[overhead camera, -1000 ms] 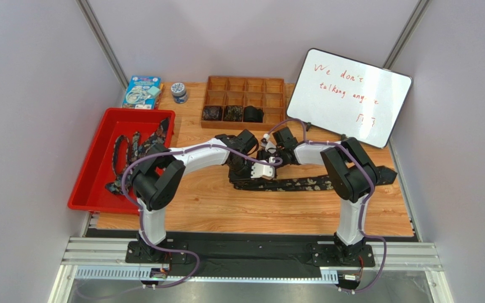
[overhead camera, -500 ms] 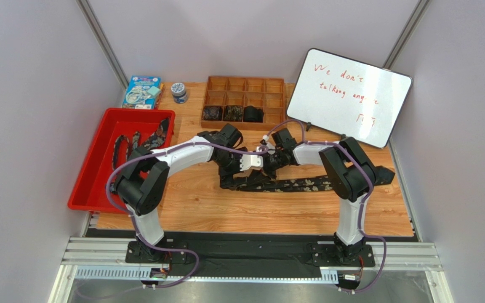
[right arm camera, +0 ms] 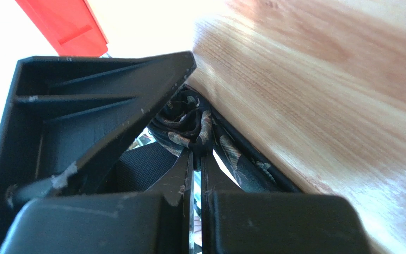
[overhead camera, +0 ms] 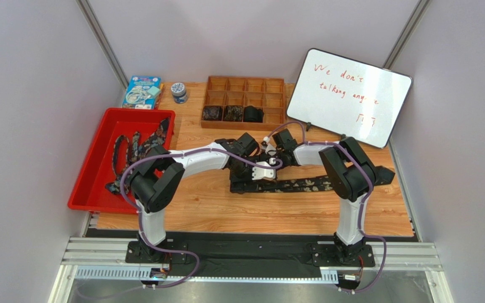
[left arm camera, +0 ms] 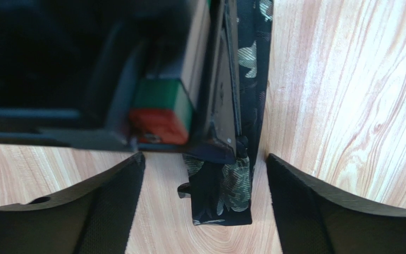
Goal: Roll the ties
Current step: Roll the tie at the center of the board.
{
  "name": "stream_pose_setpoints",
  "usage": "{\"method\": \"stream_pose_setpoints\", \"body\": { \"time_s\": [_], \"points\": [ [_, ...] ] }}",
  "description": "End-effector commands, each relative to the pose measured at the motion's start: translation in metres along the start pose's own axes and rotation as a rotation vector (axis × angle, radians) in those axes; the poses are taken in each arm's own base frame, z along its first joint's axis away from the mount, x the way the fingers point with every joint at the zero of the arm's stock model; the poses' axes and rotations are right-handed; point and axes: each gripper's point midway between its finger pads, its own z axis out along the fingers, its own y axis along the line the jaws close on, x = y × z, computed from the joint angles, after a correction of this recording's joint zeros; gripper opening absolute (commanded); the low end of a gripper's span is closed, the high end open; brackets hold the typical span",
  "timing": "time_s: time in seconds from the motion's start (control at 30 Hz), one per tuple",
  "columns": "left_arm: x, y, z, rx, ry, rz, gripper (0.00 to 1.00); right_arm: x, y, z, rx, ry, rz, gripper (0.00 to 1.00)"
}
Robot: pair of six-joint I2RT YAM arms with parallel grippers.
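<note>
A dark floral tie (overhead camera: 302, 184) lies stretched along the wooden table. In the right wrist view its left end is bunched into a small coil (right arm camera: 189, 119). My right gripper (overhead camera: 269, 158) is shut on that end of the tie; its jaws (right arm camera: 196, 153) stand nearly closed with fabric pinched between them. My left gripper (overhead camera: 259, 170) is open, and its fingertips (left arm camera: 120, 190) straddle the tie's end (left arm camera: 226, 193) just above the table without touching it. More ties (overhead camera: 134, 148) lie in the red tray (overhead camera: 137, 112). Three rolled coils (overhead camera: 232, 113) sit in the wooden organizer (overhead camera: 245, 81).
A whiteboard (overhead camera: 349, 95) leans at the back right. A blue box (overhead camera: 142, 92) and a small jar (overhead camera: 178, 93) stand at the back left. The two grippers are close together over the middle of the table.
My left gripper swung left along the tie's end, then came back right to where it was a second ago. The tie's left end shifted with it. The right gripper barely moved.
</note>
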Motion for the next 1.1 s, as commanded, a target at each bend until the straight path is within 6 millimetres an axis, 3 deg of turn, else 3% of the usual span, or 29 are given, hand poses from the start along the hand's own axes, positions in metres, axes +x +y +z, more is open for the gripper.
{"method": "stream_pose_setpoints", "body": {
  "time_s": [0.0,0.17,0.2,0.3,0.37,0.57,0.67,0.77,0.9,1.07],
  "points": [
    [0.004,0.007,0.009,-0.03,0.05,0.007,0.8,0.004,-0.001,0.001,-0.015,0.015,0.029,0.0],
    [0.007,0.004,0.009,-0.006,0.06,0.021,0.55,0.007,0.007,-0.006,-0.04,0.02,0.041,0.0],
    [0.005,0.003,0.007,-0.004,0.051,0.031,0.44,0.006,0.011,-0.011,-0.048,0.011,0.037,0.0],
    [0.01,0.0,0.007,0.005,0.062,0.058,0.27,0.006,0.009,-0.016,-0.041,0.012,0.048,0.0],
    [0.016,-0.003,0.007,0.016,0.079,0.063,0.25,0.005,0.002,-0.015,-0.017,0.012,0.038,0.0],
    [0.016,-0.017,0.003,0.067,0.059,0.09,0.38,-0.01,-0.024,-0.005,0.048,-0.008,0.034,0.0],
    [0.013,-0.018,-0.005,0.077,0.027,0.086,0.6,-0.016,-0.035,-0.003,0.077,-0.023,0.014,0.0],
    [0.008,-0.013,-0.02,0.079,-0.042,0.047,0.7,-0.022,-0.046,-0.002,0.081,-0.024,0.027,0.0],
    [0.001,-0.008,-0.037,0.091,-0.155,0.004,0.74,-0.021,-0.058,0.002,0.084,-0.006,0.059,0.0],
    [-0.011,0.006,-0.039,0.037,-0.197,-0.015,0.75,-0.017,-0.07,0.008,0.089,0.022,0.108,0.0]
  ]
}}
